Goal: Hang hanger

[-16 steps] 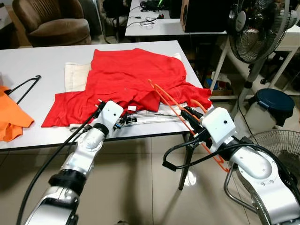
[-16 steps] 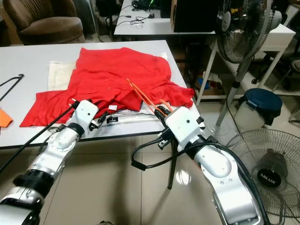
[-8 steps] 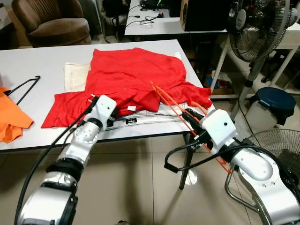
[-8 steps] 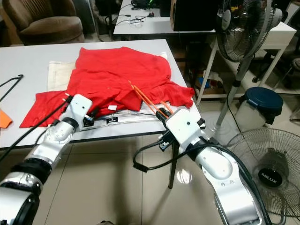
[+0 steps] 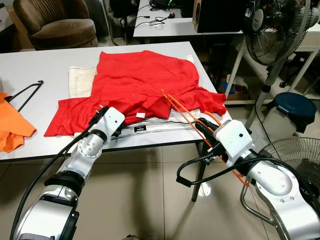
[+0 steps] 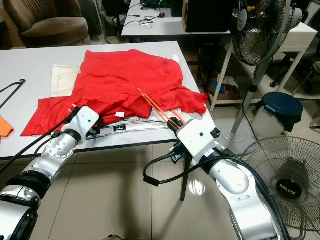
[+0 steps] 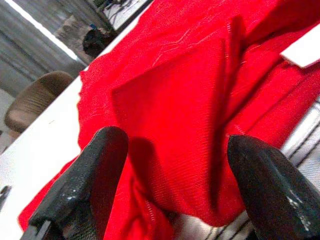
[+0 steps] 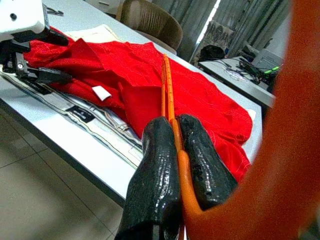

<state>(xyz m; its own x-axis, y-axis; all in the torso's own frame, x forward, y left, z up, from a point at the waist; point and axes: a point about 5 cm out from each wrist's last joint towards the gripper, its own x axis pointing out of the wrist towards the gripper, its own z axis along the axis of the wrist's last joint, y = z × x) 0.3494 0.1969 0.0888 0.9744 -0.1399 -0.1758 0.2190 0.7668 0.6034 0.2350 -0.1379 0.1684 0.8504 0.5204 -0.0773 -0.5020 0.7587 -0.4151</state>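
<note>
the right gripper [image 8: 172, 150] has its 2 black fingers pinched tight on the thin wire of the orange hanger [image 5: 186, 112], at about 4 o'clock in the head views, with the hanger's far end reaching toward 11 o'clock onto the red shirt [image 5: 145, 80] spread on the white table [image 5: 30, 70]. compared with 1 second ago that grip and the hanger's line look almost the same; the tip sits perhaps a touch further back toward the table's near edge, near the folded collar area. the real change is on the other side: the left gripper [image 7: 175, 165], which a second ago lay further along the table's near edge by the white label [image 5: 140, 115], has slid back toward 9 o'clock and now sits at the shirt's near hem, around 7 o'clock from the shirt's middle. its fingers stand well apart in the left wrist view, holding nothing, with a raised fold of red fabric lying between them. my reading is that the left arm is lining up to pinch that fold and lift or open the shirt so the hanger can be fed inside, so the threading step has not yet begun. a black hanger [image 5: 26, 93] and an orange cloth [image 5: 12, 127] lie at 9 o'clock on the table, well apart from the work, and a standing fan [image 5: 280, 30] is at 2 o'clock.
</note>
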